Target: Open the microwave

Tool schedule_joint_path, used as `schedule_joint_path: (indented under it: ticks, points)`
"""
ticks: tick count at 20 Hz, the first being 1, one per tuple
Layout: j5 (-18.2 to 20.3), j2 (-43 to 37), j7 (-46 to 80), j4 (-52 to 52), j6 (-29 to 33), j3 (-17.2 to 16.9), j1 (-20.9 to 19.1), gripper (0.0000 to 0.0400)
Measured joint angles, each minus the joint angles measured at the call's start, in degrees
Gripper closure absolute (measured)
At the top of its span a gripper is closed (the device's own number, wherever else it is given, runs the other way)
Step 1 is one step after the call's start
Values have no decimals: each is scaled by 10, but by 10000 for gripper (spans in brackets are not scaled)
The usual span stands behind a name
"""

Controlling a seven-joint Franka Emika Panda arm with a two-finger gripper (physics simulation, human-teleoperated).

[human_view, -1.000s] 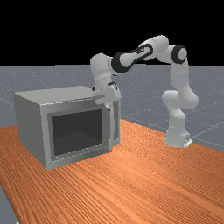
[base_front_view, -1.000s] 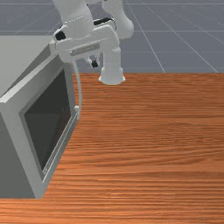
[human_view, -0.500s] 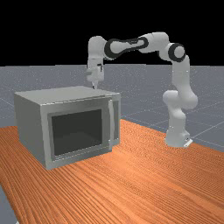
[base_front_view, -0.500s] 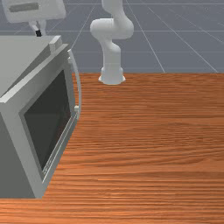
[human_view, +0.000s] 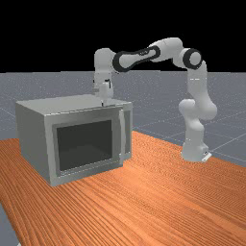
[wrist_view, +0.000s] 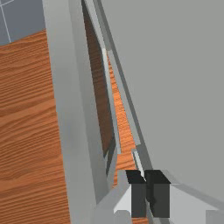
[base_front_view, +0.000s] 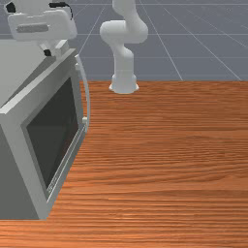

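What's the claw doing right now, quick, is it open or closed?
Closed: the claw has its two fingers together with nothing held, near the top of the microwave door.

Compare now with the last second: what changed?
The gripper went up and to the far view's left, off the handle's side of the door, then came down at the door's top edge, near the gap behind it. Nothing taken hold of. Same as before: the door, slightly ajar, the handle and the microwave.
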Motion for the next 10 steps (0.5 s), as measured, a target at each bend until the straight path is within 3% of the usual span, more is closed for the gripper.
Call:
schedule_joint_path:
  ticks: [4, 6, 10]
  points:
    - [-2, 4, 4, 2, 2, 4, -6, 400]
    - [-1, 6, 11, 7, 6, 13, -9, 369]
    - [1, -1, 19, 0, 12, 35, -21, 261]
